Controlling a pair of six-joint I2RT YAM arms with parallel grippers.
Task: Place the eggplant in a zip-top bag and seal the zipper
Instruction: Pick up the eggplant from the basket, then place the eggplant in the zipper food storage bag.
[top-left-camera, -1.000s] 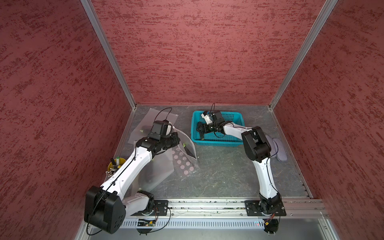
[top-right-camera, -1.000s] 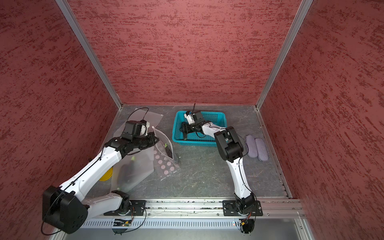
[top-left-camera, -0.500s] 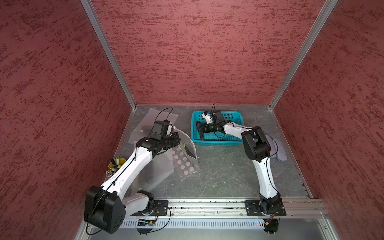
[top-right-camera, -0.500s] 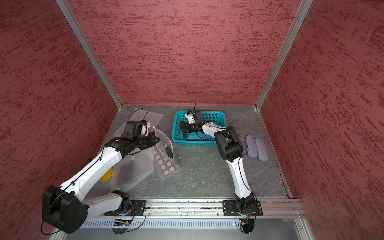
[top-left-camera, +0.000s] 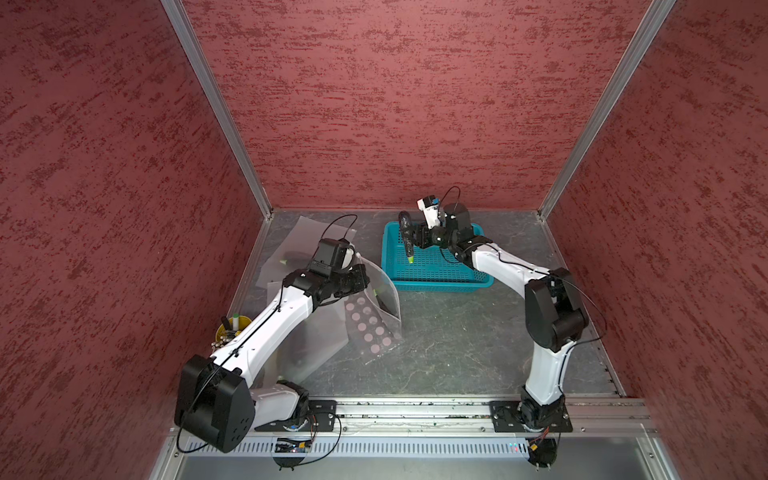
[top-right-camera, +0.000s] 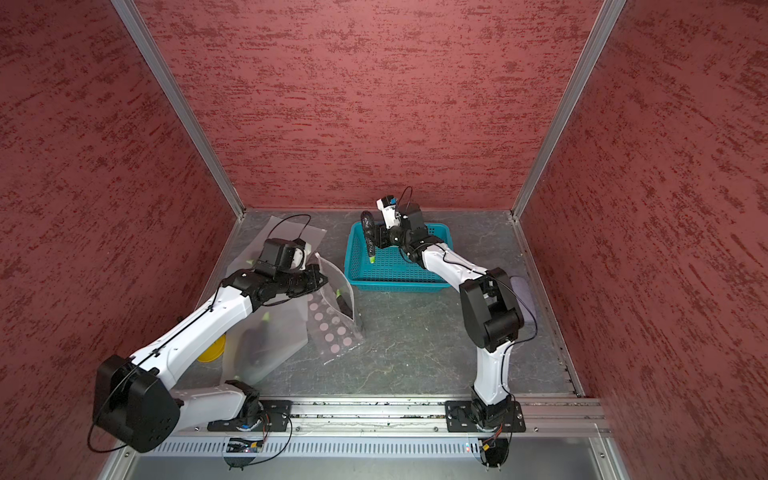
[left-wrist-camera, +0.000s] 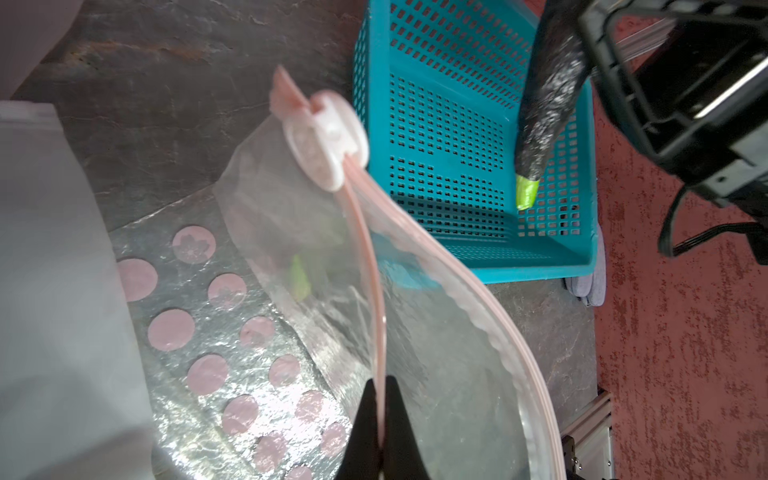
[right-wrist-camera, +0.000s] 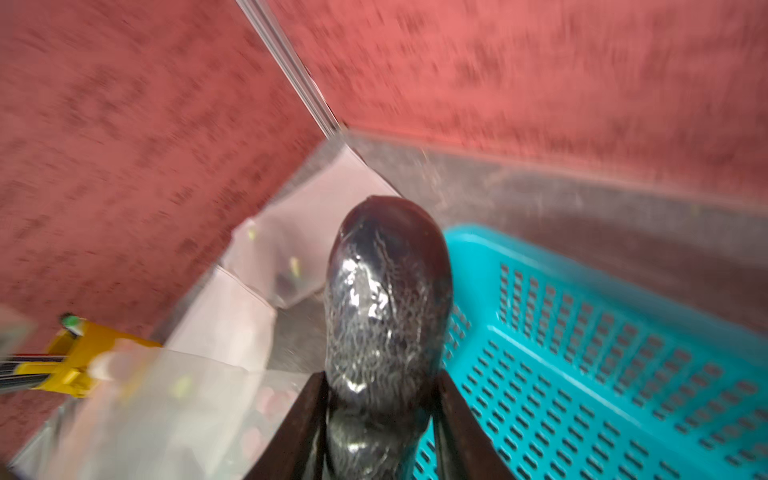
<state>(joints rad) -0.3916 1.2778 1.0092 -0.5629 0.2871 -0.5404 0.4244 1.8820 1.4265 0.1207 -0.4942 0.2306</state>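
My right pincer (right-wrist-camera: 379, 374) is clenched on a dark, glossy eggplant (right-wrist-camera: 386, 299), one finger pressed to each flank. In both top views the eggplant (top-left-camera: 406, 232) hangs just above the middle of the frame. It is lifted over the left end of a teal basket (top-left-camera: 440, 286), with its green stem end pointing down and its rounded end up.

Lower left of it in the frame, my left pincer (left-wrist-camera: 379, 382) is pinched tight on the pink zipper strip (left-wrist-camera: 376, 311) of a clear zip-top bag (left-wrist-camera: 436, 374). That grip holds one lip up while the other lip bows outward, so the mouth gapes. The white slider (left-wrist-camera: 324, 141) sits at the far end of the strip. The bag (top-right-camera: 336, 291) stands on the grey table (top-right-camera: 415, 353) just beside the basket's left front corner, its dotted lower half lying flat.

The eggplant and the bag are apart. Frosted bags (top-right-camera: 266, 345) lie under my left arm, and a yellow cup (top-left-camera: 232, 328) sits at the table's left edge.
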